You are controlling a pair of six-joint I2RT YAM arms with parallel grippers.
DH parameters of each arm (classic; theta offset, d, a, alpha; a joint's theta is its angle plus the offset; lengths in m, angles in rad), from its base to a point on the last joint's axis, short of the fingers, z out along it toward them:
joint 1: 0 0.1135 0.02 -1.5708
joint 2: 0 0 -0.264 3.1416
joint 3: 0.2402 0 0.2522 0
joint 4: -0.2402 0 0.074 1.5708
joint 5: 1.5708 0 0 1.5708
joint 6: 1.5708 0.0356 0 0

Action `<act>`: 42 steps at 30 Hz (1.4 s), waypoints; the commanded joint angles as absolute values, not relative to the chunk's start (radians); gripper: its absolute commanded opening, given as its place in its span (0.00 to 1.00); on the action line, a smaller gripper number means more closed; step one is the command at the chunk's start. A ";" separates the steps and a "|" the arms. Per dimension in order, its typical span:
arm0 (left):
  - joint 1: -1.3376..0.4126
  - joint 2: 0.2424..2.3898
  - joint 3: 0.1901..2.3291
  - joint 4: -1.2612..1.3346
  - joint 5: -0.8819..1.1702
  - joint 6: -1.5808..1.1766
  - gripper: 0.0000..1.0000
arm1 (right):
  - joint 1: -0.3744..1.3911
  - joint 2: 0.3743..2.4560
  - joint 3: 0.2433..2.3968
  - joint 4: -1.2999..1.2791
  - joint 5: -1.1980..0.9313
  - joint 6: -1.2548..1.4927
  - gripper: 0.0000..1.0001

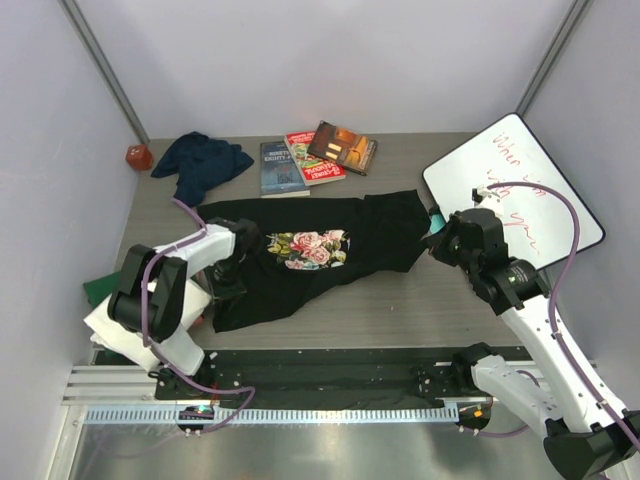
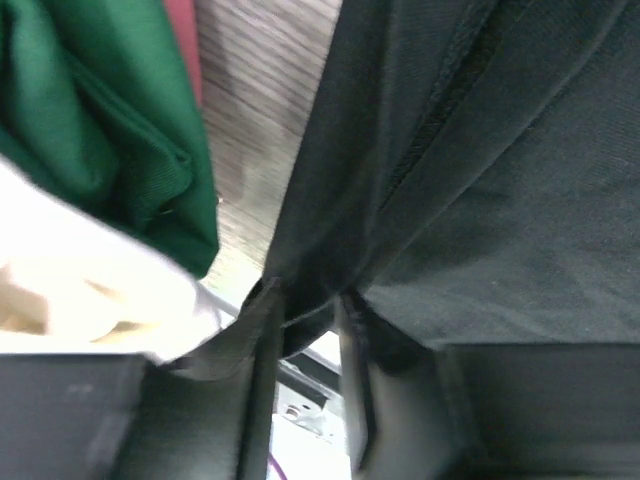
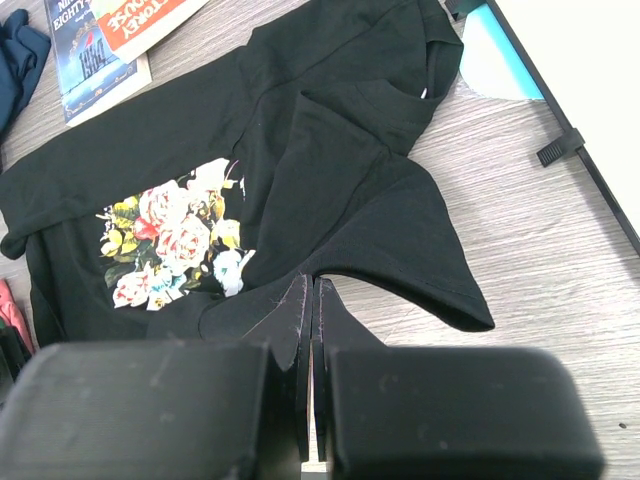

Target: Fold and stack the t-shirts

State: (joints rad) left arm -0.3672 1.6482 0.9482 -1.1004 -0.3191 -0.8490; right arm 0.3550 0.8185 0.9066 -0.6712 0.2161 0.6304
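The black t-shirt [image 1: 380, 235] with a rose print [image 1: 308, 248] lies spread across the middle of the table, partly folded over itself [image 3: 330, 170]. My left gripper [image 1: 232, 268] is at its left end. In the left wrist view the left gripper [image 2: 312, 305] is closing on a bunched edge of the black cloth [image 2: 500, 180]. My right gripper [image 1: 437, 243] is at the shirt's right edge. It is shut [image 3: 310, 283], with a sleeve hem pinched between its tips. A navy t-shirt [image 1: 200, 160] lies crumpled at the back left. Folded green [image 2: 100, 110] and white [image 2: 70, 280] shirts sit at the near left.
Three books [image 1: 315, 158] lie at the back centre. A small red object [image 1: 138, 156] sits in the back left corner. A whiteboard [image 1: 520, 185] leans at the right with a teal mat [image 3: 490, 55] under its edge. A black rail [image 1: 320, 360] runs along the near edge.
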 commanded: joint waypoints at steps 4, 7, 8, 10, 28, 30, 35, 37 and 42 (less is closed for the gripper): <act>-0.373 1.654 0.936 -1.077 -0.299 -0.839 0.01 | 0.348 0.813 0.948 -0.644 0.236 0.618 0.01; -0.373 1.641 0.940 -1.084 -0.299 -0.839 0.00 | 0.348 0.818 0.948 -0.646 0.236 0.620 0.01; -0.373 1.637 0.945 -1.089 -0.299 -0.839 0.00 | 0.348 0.819 0.948 -0.646 0.236 0.620 0.01; -0.373 1.611 0.959 -1.111 -0.299 -0.838 0.00 | 0.348 0.825 0.950 -0.644 0.235 0.620 0.01; -0.196 1.344 1.195 -1.279 -0.324 -0.810 0.00 | 0.348 0.821 0.973 -0.768 0.275 0.638 0.01; -0.161 1.319 1.206 -1.288 -0.333 -0.804 0.01 | 0.347 0.812 0.973 -0.779 0.273 0.641 0.01; -0.101 1.269 1.230 -1.302 -0.347 -0.798 0.01 | 0.348 0.798 0.982 -0.844 0.278 0.666 0.01; -0.077 1.241 1.236 -1.304 -0.350 -0.798 0.00 | 0.347 0.792 0.986 -0.885 0.273 0.692 0.01; -0.026 1.226 1.236 -1.299 -0.347 -0.792 0.00 | 0.348 0.761 0.953 -0.925 0.210 0.748 0.01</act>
State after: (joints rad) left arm -0.0608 1.2469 1.2076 -1.2823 -0.3225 -0.8028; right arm 0.3515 0.7963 0.9390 -0.8787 0.2386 0.6888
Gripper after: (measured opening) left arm 0.005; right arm 0.017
